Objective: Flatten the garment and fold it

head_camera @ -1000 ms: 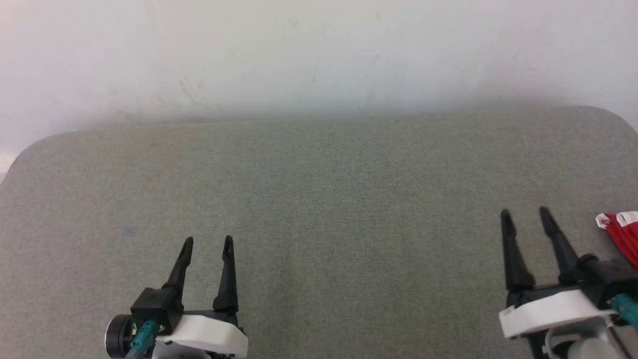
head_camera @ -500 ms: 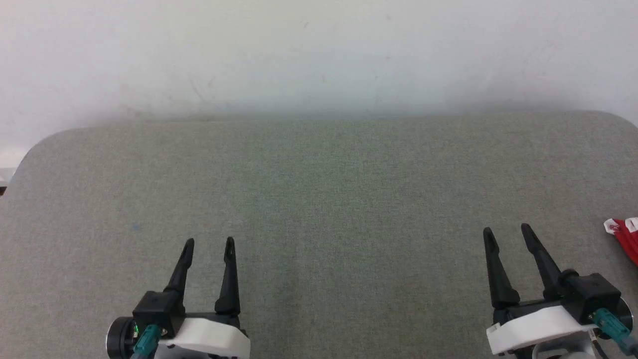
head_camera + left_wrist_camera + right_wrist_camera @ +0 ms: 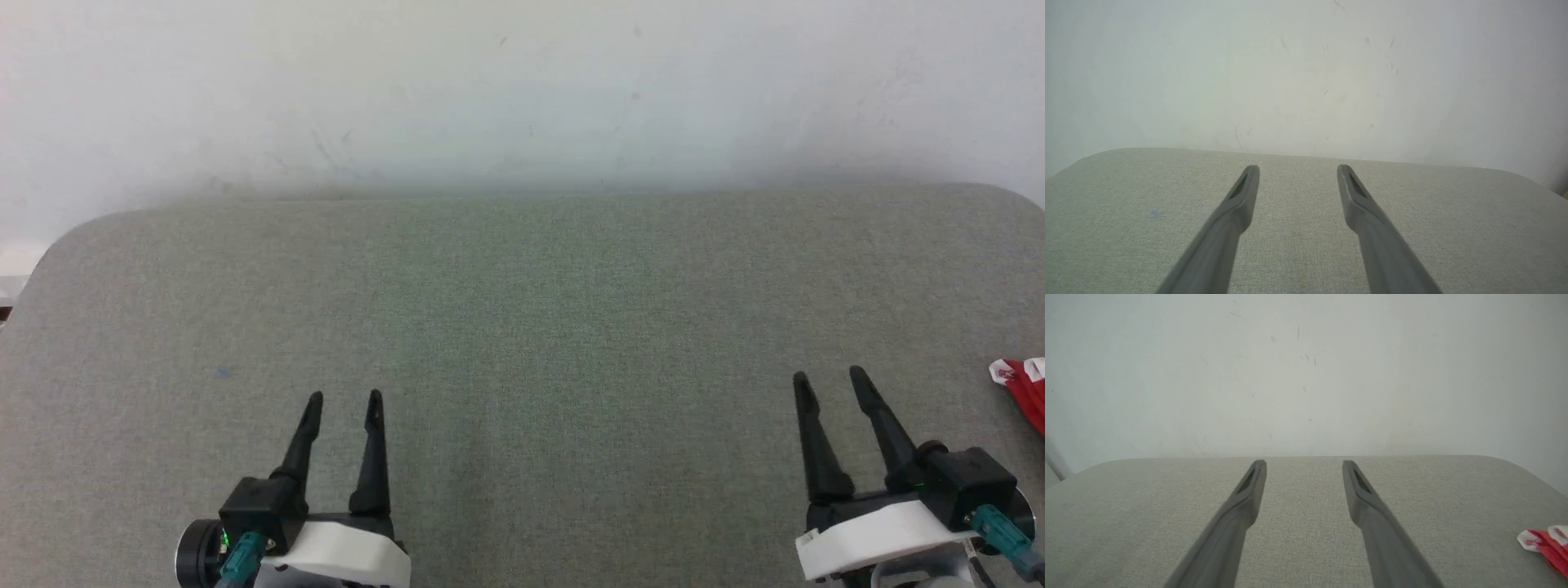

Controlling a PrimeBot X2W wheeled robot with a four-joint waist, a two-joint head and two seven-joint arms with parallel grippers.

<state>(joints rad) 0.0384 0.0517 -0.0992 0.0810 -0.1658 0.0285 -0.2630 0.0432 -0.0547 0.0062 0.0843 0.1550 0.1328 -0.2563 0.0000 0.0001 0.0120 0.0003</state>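
At lower left: left pincer (image 3: 344, 400), fingers parted, holding nothing, poised over bare grey table (image 3: 522, 310). At lower right: right pincer (image 3: 829, 377), likewise parted and empty. Off to right pincer's outer side, apart from it: garment (image 3: 1024, 390), red with white trim, mostly out of frame, touched by neither. Beyond both: white wall (image 3: 522, 82). Progress, by judgement: looks finished; garment set aside at right, both pincers drawn back empty.
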